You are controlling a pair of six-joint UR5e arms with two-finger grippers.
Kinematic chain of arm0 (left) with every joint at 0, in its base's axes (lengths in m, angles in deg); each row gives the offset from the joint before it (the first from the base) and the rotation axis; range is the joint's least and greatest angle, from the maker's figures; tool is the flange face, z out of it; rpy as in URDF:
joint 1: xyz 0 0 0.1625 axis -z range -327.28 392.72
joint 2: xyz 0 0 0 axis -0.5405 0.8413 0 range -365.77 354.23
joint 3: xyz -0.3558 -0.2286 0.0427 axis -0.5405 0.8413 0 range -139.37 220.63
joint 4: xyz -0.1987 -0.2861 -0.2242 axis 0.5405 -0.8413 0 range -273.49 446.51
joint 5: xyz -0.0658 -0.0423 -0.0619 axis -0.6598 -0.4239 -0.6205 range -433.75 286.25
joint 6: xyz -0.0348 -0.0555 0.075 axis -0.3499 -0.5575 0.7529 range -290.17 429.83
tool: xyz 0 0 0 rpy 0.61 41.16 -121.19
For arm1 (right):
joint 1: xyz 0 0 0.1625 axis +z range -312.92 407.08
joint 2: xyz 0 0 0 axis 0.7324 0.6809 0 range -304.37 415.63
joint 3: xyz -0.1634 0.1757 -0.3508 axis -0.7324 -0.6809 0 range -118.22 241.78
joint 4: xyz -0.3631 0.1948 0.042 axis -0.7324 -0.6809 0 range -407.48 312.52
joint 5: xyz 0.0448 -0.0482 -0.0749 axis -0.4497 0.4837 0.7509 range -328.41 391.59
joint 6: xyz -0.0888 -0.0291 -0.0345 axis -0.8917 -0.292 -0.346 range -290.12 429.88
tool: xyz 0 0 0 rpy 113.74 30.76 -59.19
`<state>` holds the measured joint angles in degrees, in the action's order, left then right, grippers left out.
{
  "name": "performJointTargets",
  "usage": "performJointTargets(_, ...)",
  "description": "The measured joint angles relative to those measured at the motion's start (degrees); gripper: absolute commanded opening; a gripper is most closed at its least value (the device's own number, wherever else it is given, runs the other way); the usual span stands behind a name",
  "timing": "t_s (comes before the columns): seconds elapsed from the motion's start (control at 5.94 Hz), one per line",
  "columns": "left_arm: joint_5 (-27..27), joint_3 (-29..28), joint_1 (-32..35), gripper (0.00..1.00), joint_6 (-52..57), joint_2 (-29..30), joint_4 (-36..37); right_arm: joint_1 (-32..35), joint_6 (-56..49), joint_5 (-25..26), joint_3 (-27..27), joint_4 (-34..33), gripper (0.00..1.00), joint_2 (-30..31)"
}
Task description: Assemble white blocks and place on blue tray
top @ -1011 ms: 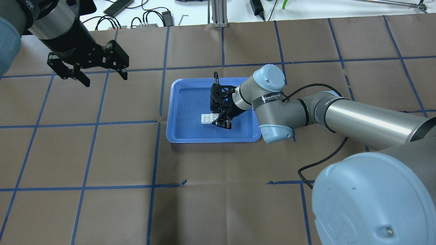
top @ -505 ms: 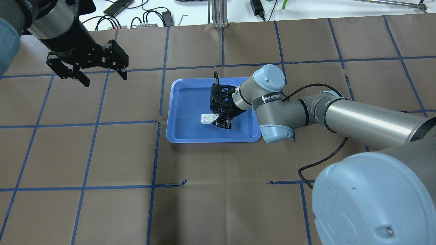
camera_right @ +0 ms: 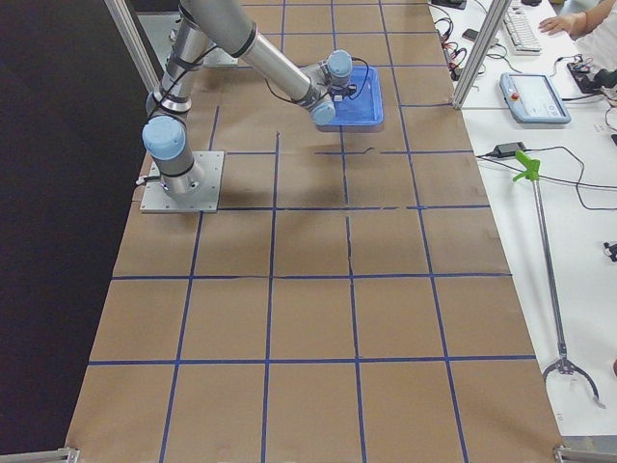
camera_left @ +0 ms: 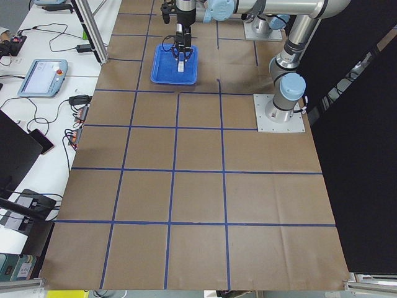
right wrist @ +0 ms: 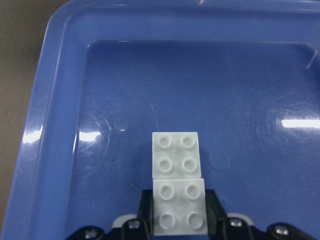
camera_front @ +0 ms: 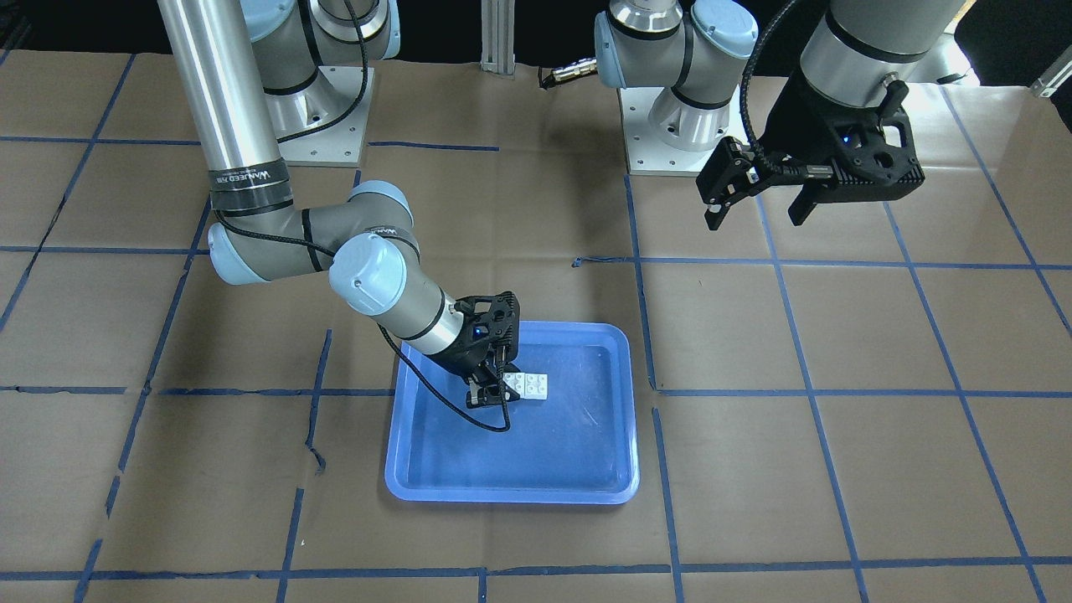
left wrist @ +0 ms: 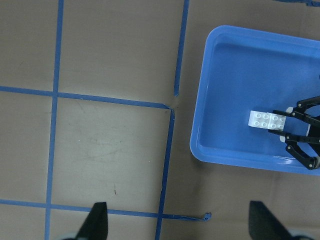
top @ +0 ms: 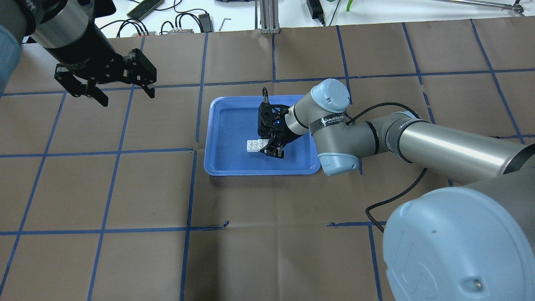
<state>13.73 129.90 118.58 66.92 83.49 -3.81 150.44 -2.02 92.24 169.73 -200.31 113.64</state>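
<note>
Right gripper [top: 271,150] is low inside the blue tray [top: 207,142], pinching the nearer of the two white blocks [right wrist: 178,187]. In the right wrist view I see a dark finger [right wrist: 144,212] tight against each side of that block. The fingers' lower parts are cut off by the bottom of that view; the block's near edge shows just above it.

Both blocks lie studs up, edge to edge in a row, with a thin seam between them. I cannot tell from any view whether they are locked together or merely touching. I also cannot tell whether they rest on the tray floor or are held just clear of it. From overhead, the wrist and gripper body cover the end of the row on the arm's side, so only the far block shows fully.

Left gripper [top: 125,97] hangs above the brown worktop [top: 125,188], well apart from the tray, fingers spread wide with nothing between them.

Both side views show the tray far off. The blocks there are too small to judge.
</note>
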Motion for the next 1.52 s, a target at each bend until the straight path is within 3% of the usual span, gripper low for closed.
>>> performJointTargets(0.34, 0.0, 0.0, 0.2, 0.99, 0.2, 0.3, -0.3, 0.0, 0.0, 0.0, 0.0, 0.0, 0.45, 0.0)
performJointTargets(0.51, 0.1, 0.0, 0.5, 0.99, 0.3, 0.6, -0.5, 0.0, 0.0, 0.0, 0.0, 0.0, 0.58, 0.0)
performJointTargets(0.67, 0.3, 0.1, 0.7, 0.99, 0.4, 0.6, -0.6, 0.0, 0.1, 0.0, 0.0, -0.1, 0.97, 0.0)
performJointTargets(1.18, 0.5, 0.0, 1.0, 0.99, 0.6, 0.1, -0.7, -0.2, 3.2, 0.0, -1.2, 0.3, 1.00, 0.9)
performJointTargets(1.52, 0.5, 0.1, 1.1, 0.99, 0.6, -0.1, -0.7, -1.0, 7.3, 3.1, -5.3, 9.2, 1.00, 4.6)
